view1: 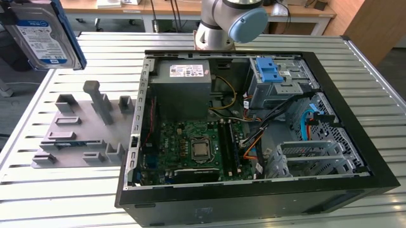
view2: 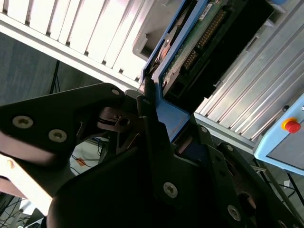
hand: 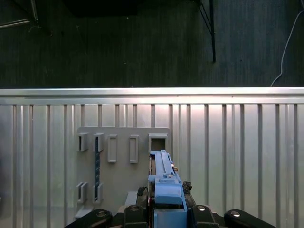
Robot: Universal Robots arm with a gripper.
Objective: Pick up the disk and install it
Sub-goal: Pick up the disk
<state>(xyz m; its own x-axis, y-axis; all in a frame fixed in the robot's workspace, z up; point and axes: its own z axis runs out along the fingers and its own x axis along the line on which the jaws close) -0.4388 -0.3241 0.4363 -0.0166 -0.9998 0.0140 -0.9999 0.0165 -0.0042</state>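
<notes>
Disk [view1: 43, 37] held aloft in the gripper [view2: 170, 121], apart from the open computer case [view1: 254, 199].
The fingers [view2: 153, 142] were clamped on the disk's blue carrier frame. The grey slotted holder [view1: 82, 130] lay below them, and the case lay farther toward the exterior view's right.

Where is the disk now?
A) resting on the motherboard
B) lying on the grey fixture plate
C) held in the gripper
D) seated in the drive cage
C: in the first wrist view the gripper clamps the disk by its blue frame; the exterior view shows it aloft.
</notes>
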